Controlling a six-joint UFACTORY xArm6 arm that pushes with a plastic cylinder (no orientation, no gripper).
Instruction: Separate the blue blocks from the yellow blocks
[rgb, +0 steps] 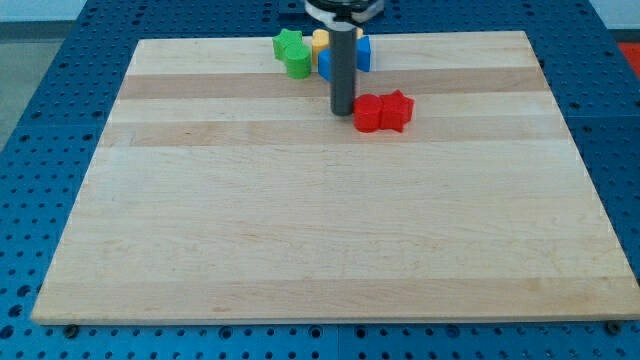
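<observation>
A tight cluster of blocks sits at the view's top centre of the wooden board (320, 220). It holds two green blocks (292, 52), two yellow blocks (321, 41) and blue blocks (363, 55), the blue ones partly hidden behind the rod. Two red blocks (384, 111) lie touching each other just below and right of the cluster. My tip (343, 111) rests on the board just left of the red blocks and just below the blue and yellow blocks. The exact shapes of the blue and yellow blocks are hidden.
The board lies on a blue perforated table (40, 120). The cluster is close to the board's top edge (330, 36).
</observation>
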